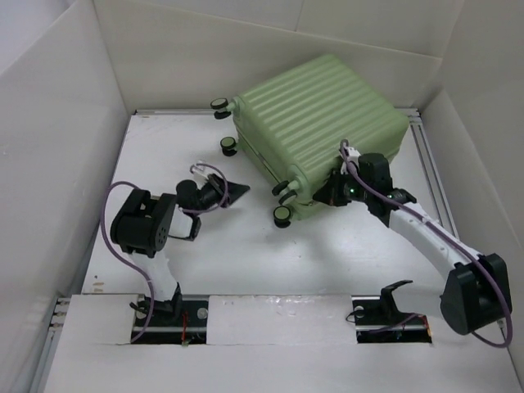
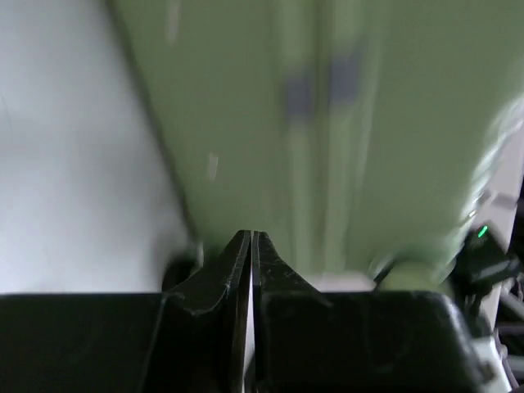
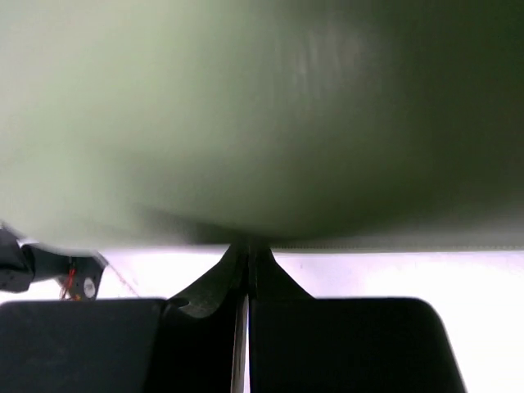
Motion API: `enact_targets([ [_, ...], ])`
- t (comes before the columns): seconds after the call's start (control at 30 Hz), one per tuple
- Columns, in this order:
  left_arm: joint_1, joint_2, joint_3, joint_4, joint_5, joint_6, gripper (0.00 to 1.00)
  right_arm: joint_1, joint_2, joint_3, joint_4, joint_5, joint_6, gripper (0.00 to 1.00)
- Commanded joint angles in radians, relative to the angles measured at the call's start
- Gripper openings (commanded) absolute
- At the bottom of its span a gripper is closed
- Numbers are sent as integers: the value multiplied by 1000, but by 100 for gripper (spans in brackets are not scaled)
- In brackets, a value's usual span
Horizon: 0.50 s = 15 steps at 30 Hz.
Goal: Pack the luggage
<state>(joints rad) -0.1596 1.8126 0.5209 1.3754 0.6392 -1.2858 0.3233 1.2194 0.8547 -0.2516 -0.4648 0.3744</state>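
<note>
The luggage (image 1: 315, 123) lies flat on the table (image 1: 246, 270), in the far right part of the work area, with its ribbed broad face up. Its caster wheels (image 1: 282, 216) stick out along the left and near-left side. From above both halves look closed together, and I see no lining.

My left gripper (image 1: 237, 191) is low over the table, left of the case and apart from it, pointing toward the wheel end. Its fingers (image 2: 243, 254) are clenched together on nothing. My right gripper (image 1: 334, 190) is at the near corner of the case. Its wrist view shows the fingers (image 3: 239, 266) pressed shut with nothing between them, the tips right at the lower edge of the green shell. I cannot tell whether they actually touch it.

I judge the shell to be stiff and smooth, so these narrow claws would slip off the broad faces, and the ribs offer little bite. It is the biggest thing here and probably too bulky for one arm to lift. On its side the wheels won't roll, so pushing it should slide or pivot it. For a real hold I would go for a wheel stem, the seam lip between the halves, or a zip pull if one shows.
</note>
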Motion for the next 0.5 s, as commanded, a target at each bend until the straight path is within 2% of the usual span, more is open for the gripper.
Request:
enact_targets([
  [0.0,-73,-87,-61,512,143,63,0,0,-69,-55,330,18,43,0],
  [0.1,-135,-156,-99,418,106,130,0,11,-285,-236,330,103,122,0],
  [0.13,-153,-173,-99,386,94,152,0,23,-343,-349,330,103,145,0],
  [0.17,-172,-189,-108,357,85,173,0,23,-444,-394,330,103,165,0],
  [0.23,-245,-248,-108,260,73,247,0,40,-520,-462,260,142,189,0],
  [0.33,-326,-344,-104,202,73,292,2,49,-592,-462,195,163,198,0],
  [0.37,-337,-375,-104,177,73,304,15,49,-592,-429,178,178,198,0],
  [0.4,-362,-433,-104,110,88,339,40,49,-601,-416,152,210,198,0],
  [0.43,-379,-461,-79,38,102,339,40,49,-601,-416,143,210,198,0],
  [0.47,-402,-487,-52,-60,102,379,52,49,-601,-401,143,222,189,0],
])
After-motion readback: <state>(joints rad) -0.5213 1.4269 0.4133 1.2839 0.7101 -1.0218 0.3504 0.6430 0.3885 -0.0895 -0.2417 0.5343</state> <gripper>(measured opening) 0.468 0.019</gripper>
